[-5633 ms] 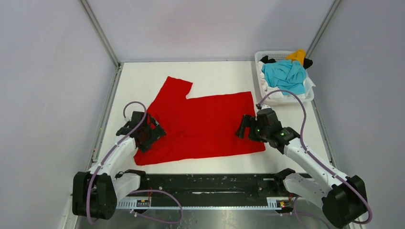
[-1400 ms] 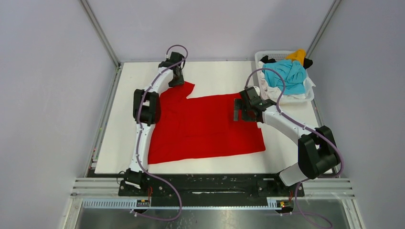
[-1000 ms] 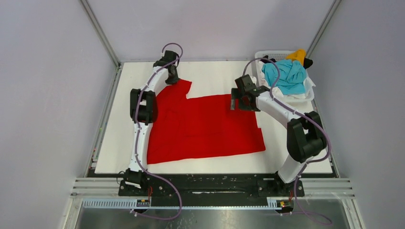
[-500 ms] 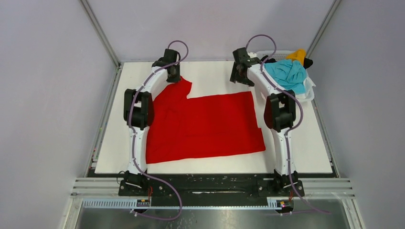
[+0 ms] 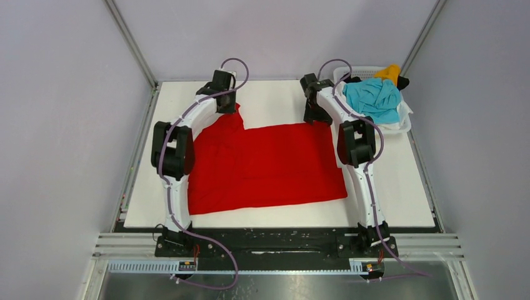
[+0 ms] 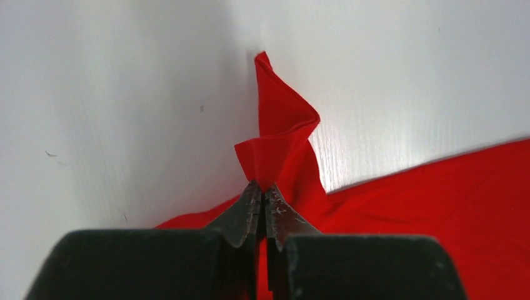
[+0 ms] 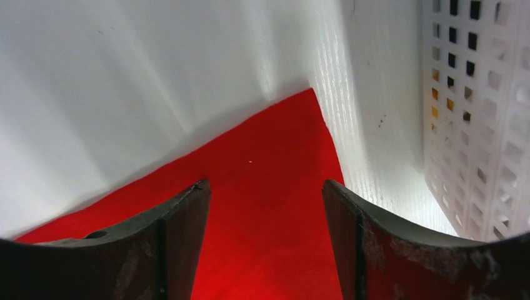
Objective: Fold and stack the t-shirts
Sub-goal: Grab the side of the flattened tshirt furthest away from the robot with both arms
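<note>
While the white table (image 5: 281,100) takes up the middle of the overhead view, the red t-shirt (image 5: 269,165) lies spread nearly flat over its centre, with one sleeve reaching toward the far left. The white plastic basket (image 5: 382,130) stands at the table's far right corner, just beyond the shirt's far right corner. It holds a heap of other shirts: a turquoise t-shirt (image 5: 375,100) on top, with a yellow-orange t-shirt (image 5: 391,72) and a black t-shirt (image 5: 403,81) at its far edge. The left gripper (image 6: 262,187) is at the far left sleeve, its jaws pinched tight on a raised, twisted fold of the red cloth that stands up off the table. The right gripper (image 7: 265,187) hangs over the shirt's far right corner, close beside the basket wall, with its jaws spread wide and nothing between them but the flat red cloth below. Whether its fingers (image 7: 181,237) touch that cloth cannot be told.
</note>
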